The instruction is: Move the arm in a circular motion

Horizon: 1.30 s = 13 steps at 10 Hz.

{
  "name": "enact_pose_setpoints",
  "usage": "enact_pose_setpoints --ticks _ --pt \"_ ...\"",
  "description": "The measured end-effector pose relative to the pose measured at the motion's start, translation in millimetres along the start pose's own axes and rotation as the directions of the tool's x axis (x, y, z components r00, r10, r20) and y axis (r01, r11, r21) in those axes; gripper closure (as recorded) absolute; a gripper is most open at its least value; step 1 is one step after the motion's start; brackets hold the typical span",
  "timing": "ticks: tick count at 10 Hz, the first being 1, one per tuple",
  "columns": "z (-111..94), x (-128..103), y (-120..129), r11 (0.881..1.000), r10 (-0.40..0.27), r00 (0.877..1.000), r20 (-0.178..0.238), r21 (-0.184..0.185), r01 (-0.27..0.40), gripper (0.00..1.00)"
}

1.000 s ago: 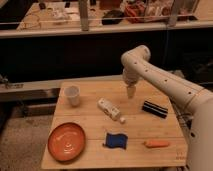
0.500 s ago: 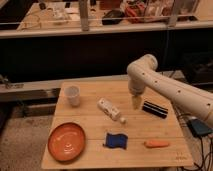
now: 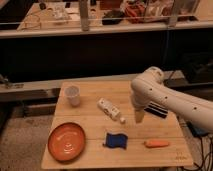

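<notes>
The arm (image 3: 170, 97) is a large white tubular limb with small dark dots, entering from the right edge and bending at a rounded joint (image 3: 148, 82) over the wooden table (image 3: 90, 150). From that joint a pale tapered tip points down; this is the gripper (image 3: 138, 116), hanging well above the table's middle right, beside the fallen white bottle (image 3: 110, 109). It holds nothing that I can see.
On the table are a white cup (image 3: 73, 95) at the back left, an orange plate (image 3: 66, 141) at the front left, a blue cloth (image 3: 115, 140), an orange carrot-like piece (image 3: 156, 144) and a dark striped object (image 3: 159, 109) behind the arm. A railing and cluttered desks stand behind.
The arm's elbow joint has swung forward over the table, and the tip has moved nearer the front, from by the bottle's far end to its near end.
</notes>
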Motion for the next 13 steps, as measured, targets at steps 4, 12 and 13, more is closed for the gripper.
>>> enact_pose_setpoints --ticks 4,12,13 --pt "1 -91 8 0.985 -0.169 0.982 0.082 -0.006 0.170 0.20" --pt "8 -202 -44 0.893 -0.450 0.878 0.161 0.055 0.447 0.20" --pt "12 -210 -58 0.884 -0.467 0.869 0.161 0.060 0.464 0.20"
